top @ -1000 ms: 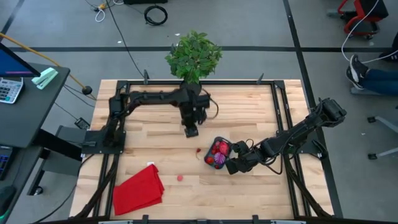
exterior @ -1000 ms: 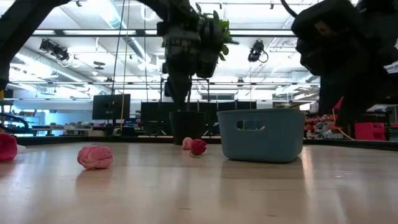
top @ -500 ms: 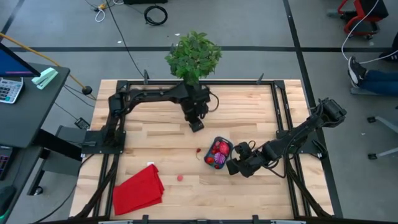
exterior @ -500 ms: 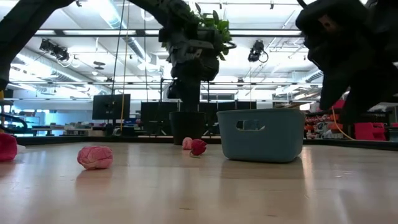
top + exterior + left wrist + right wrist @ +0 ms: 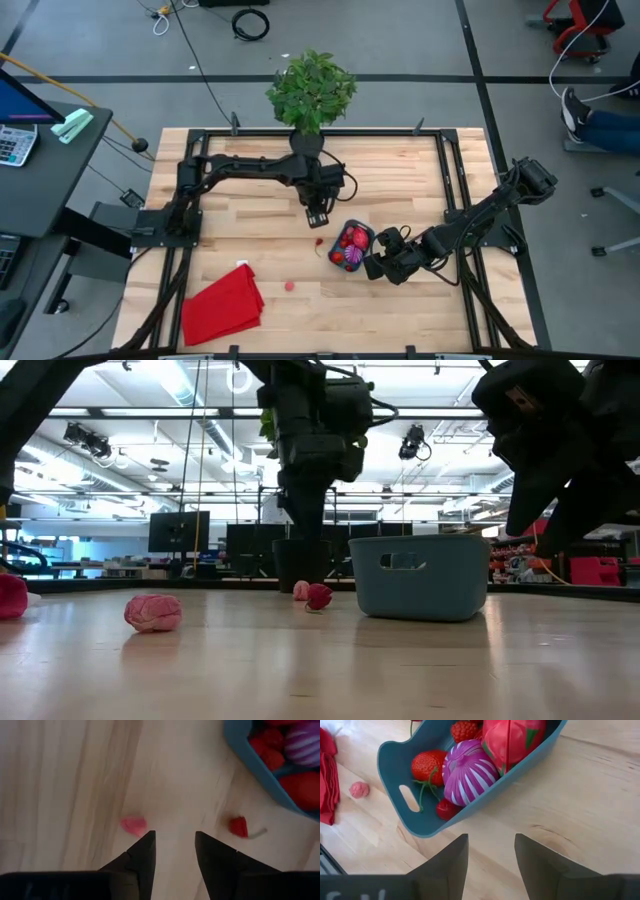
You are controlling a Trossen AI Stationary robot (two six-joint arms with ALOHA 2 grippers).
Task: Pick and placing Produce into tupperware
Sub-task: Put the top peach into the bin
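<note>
The teal tupperware (image 5: 350, 247) sits right of the table's middle and holds strawberries, other red pieces and the purple-and-white striped piece (image 5: 467, 772). My left gripper (image 5: 175, 837) is open and hovers just on the tub's far-left side, over bare wood. A pale pink piece (image 5: 134, 825) and a red stemmed piece (image 5: 239, 826) lie on the table on either side of its fingers. Another pink piece (image 5: 289, 285) rests nearer the front. My right gripper (image 5: 491, 840) is open and stands close to the tub's near-right wall, touching nothing.
A red cloth (image 5: 222, 303) lies at the near-left of the table. A potted plant (image 5: 311, 90) stands at the far edge. Black frame rails (image 5: 455, 190) border the tabletop. Bare wood (image 5: 250, 225) stretches left of the tub.
My left gripper has moved only slightly and turned a little, staying near the table's middle. The produce and the tub have stayed put.
</note>
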